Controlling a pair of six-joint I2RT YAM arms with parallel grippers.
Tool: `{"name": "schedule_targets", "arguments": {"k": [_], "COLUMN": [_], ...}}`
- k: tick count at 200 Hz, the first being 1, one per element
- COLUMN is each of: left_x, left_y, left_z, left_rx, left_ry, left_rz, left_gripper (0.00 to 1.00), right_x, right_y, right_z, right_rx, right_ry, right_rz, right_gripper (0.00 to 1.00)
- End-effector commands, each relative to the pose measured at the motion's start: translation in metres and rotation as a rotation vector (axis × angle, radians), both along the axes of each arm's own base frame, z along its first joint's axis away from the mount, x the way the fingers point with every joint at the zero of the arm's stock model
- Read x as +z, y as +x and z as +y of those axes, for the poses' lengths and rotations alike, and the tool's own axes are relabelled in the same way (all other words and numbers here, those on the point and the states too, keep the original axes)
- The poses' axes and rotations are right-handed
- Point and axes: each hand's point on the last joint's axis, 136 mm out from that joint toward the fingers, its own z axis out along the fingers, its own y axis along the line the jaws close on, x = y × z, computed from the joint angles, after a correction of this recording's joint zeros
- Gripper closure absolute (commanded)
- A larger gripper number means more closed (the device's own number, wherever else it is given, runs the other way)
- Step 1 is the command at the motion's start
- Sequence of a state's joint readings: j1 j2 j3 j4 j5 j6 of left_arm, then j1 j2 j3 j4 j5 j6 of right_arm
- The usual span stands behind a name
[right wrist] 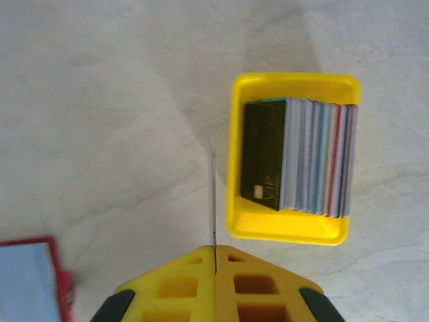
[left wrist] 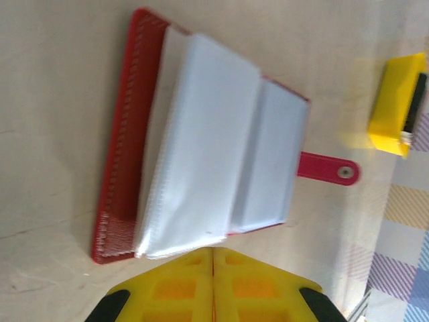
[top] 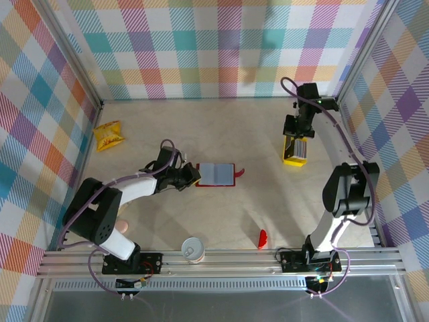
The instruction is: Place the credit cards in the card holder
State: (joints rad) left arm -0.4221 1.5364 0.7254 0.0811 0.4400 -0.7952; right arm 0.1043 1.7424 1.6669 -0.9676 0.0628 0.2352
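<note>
- card holder (top: 216, 174): lies open mid-bench (top: 268, 201), clasp tab pointing right.
- left claw (left wrist: 213, 253): fingers together at the holder's left edge; cannot tell if they touch it.
- cards (right wrist: 315, 157): stacked on edge in a yellow tray (right wrist: 295, 82), far right.
- right claw (right wrist: 215, 251): clamped on a single card (right wrist: 213, 194), just beside the tray.
</note>
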Motion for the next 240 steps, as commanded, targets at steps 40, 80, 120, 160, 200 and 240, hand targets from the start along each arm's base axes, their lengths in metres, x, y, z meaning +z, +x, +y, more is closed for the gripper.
{"name": "schedule_targets", "arguments": {"k": [40,80,120,160,200,240], "left_x": [0.13,0.232,0.303,0.329,0.344,0.34], "left_y": [0.024,0.026,0.017,0.003,-0.011,-0.012], "left_z": [-0.004,-0.018,-0.031,-0.051,-0.072,-0.079], "left_rx": [0.072,0.058,0.01,-0.092,-0.174,-0.197], "left_ry": [-0.193,-0.444,-0.641,-0.717,-0.767,-0.768], "left_rz": [-0.313,-0.484,-0.568,-0.574,-0.574,-0.548], "left_gripper": [0.76,0.6,0.48,0.44,0.47,0.52], "right_x": [0.122,0.185,0.218,0.228,0.228,0.227], "right_y": [-0.036,-0.076,-0.099,-0.109,-0.117,-0.12], "right_z": [0.087,0.131,0.149,0.163,0.179,0.189], "right_rx": [0.264,0.396,0.47,0.537,0.589,0.607], "right_ry": [0.515,0.841,1.014,1.082,1.121,1.14], "right_rz": [-0.339,-0.398,-0.4,-0.352,-0.301,-0.27], "right_gripper": [1.0,1.0,1.0,1.0,1.0,1.0]}}
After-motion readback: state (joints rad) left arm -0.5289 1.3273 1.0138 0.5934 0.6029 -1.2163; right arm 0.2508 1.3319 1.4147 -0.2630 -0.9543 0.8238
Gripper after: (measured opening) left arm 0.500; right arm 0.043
